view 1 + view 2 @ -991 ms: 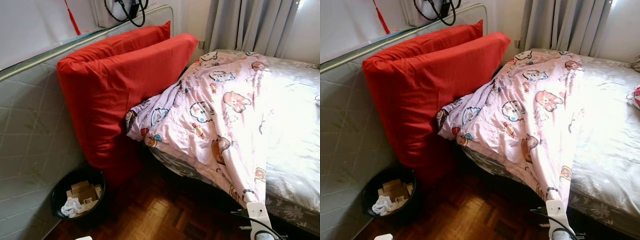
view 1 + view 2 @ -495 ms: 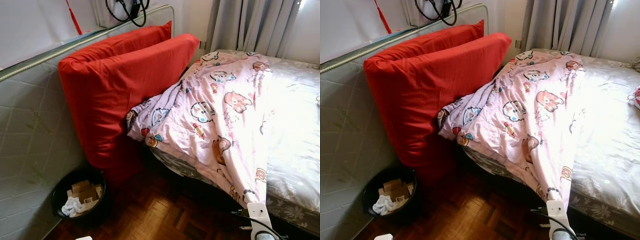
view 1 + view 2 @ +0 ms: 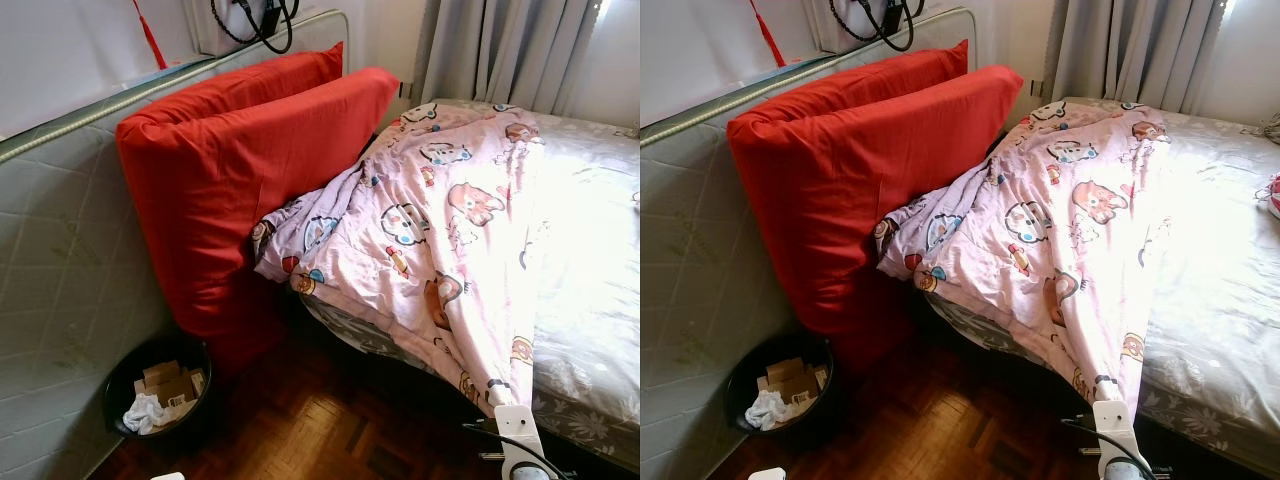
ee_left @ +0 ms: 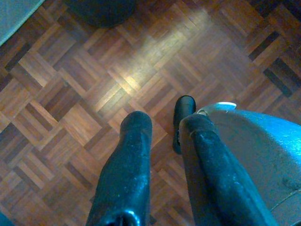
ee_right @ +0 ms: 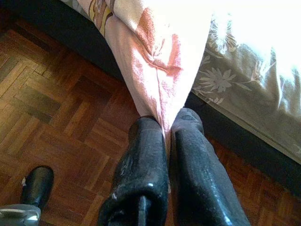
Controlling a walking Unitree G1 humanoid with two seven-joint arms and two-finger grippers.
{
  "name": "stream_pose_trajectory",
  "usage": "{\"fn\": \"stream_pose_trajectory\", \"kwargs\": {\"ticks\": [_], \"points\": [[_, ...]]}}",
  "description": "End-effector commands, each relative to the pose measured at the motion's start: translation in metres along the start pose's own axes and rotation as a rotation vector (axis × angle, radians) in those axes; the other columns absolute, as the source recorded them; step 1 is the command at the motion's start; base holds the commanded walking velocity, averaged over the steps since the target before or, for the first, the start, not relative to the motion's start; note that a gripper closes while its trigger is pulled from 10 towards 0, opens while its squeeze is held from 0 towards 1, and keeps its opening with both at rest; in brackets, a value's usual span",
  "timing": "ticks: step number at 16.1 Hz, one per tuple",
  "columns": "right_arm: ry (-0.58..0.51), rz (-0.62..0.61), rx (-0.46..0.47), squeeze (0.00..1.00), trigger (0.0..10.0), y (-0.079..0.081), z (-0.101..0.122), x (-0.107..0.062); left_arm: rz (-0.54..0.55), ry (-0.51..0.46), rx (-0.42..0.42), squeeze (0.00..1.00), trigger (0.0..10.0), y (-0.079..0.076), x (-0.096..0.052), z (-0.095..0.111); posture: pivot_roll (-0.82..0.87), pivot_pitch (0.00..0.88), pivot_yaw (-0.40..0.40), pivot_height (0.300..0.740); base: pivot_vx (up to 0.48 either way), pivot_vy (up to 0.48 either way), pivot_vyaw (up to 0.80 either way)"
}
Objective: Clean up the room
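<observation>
A pink cartoon-print blanket (image 3: pixel 440 220) lies bunched on the bed (image 3: pixel 590 250), one corner hanging over the near edge toward the floor. My right gripper (image 5: pixel 167 125) is shut on that hanging blanket corner (image 5: pixel 155 70), low beside the bed frame; its wrist mount (image 3: pixel 515 430) shows at the bottom of the eye view. My left gripper (image 4: pixel 164 125) hangs idle over the parquet floor (image 4: pixel 94 70), fingers parted with nothing between them. Two big red cushions (image 3: pixel 230 170) lean upright at the head of the bed, with the blanket pressed against them.
A grey quilted mattress (image 3: pixel 60 260) stands on edge along the left wall. A black bin (image 3: pixel 155 385) holding cardboard and crumpled paper sits on the floor at its foot. Grey curtains (image 3: pixel 510 50) hang behind the bed. My black foot (image 4: pixel 183 113) stands on the parquet.
</observation>
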State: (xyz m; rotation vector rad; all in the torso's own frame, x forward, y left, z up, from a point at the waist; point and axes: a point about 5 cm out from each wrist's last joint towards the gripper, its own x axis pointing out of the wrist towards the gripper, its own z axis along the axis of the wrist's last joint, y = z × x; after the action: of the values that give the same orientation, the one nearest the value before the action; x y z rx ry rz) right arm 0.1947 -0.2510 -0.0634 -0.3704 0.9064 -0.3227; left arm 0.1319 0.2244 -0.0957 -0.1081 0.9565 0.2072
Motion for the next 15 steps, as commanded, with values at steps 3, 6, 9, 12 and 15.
{"fn": "stream_pose_trajectory", "kwargs": {"ticks": [3,6,9,12,15], "points": [[-0.132,-0.077,0.105,1.0,10.0,-0.01,0.017,0.001,0.012,0.021,0.024,0.0,10.0,0.005,-0.001,-0.004,0.07,0.0,0.046,0.74,0.0,0.0,0.0],[-0.151,-0.08,0.117,1.0,10.0,-0.01,0.023,0.001,0.013,0.021,0.025,0.0,10.0,0.006,-0.001,-0.004,0.08,0.0,0.045,0.74,0.0,0.0,0.0],[-0.153,-0.08,0.121,1.0,10.0,-0.01,0.023,0.001,0.013,0.021,0.025,0.0,10.0,0.006,-0.001,-0.004,0.08,0.0,0.045,0.74,0.0,0.0,0.0],[-0.142,-0.071,0.121,1.0,10.0,-0.009,0.021,0.001,0.012,0.021,0.025,0.0,10.0,0.006,-0.001,-0.003,0.08,0.0,0.046,0.74,0.0,0.0,0.0],[-0.081,0.055,0.104,1.0,10.0,0.007,0.012,0.0,0.01,0.021,0.026,0.0,10.0,0.006,-0.001,-0.003,0.08,0.0,0.046,0.74,0.0,0.0,0.0]]}}
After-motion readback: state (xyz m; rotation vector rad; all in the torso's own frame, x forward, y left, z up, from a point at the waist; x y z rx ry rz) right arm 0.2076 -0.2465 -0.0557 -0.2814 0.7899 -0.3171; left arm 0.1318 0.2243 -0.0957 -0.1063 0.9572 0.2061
